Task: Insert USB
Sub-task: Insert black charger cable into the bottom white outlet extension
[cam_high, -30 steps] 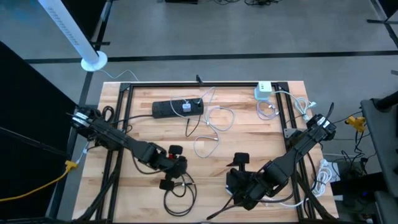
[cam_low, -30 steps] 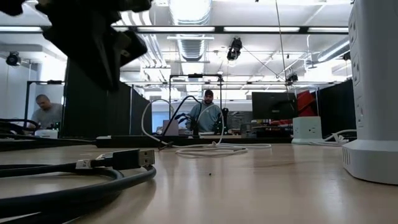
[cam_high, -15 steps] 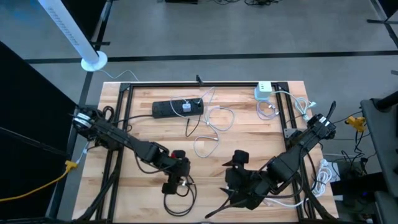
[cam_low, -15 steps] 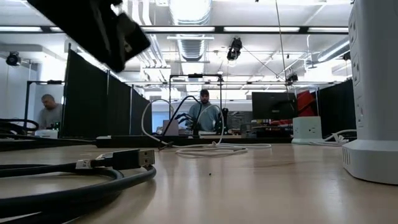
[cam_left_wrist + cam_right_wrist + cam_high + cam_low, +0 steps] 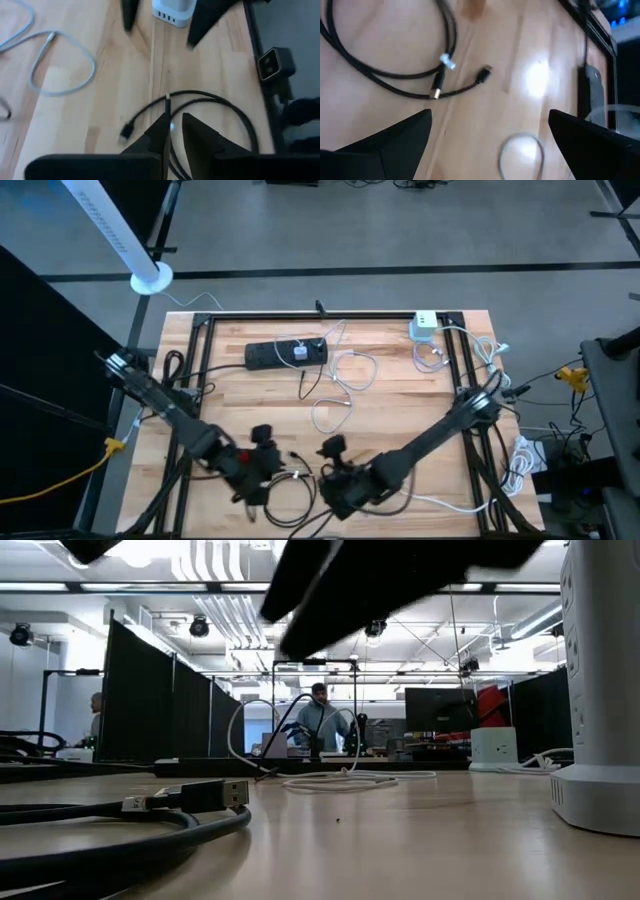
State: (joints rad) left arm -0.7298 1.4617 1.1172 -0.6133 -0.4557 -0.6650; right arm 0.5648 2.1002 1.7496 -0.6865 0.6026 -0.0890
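Lying looped on wood, black USB cable (image 5: 395, 80) shows a metal plug.

Your wooden surface (image 5: 400, 395) carries a black power strip (image 5: 285, 354), loose white cables (image 5: 345, 380), a white charger (image 5: 424, 327) at the far corner, and a coiled black cable (image 5: 285, 495) near you.

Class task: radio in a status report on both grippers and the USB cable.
Left gripper high over black USB cable, fingers nearly closed. Right gripper open, close by. Power strip far across table. White cables between.
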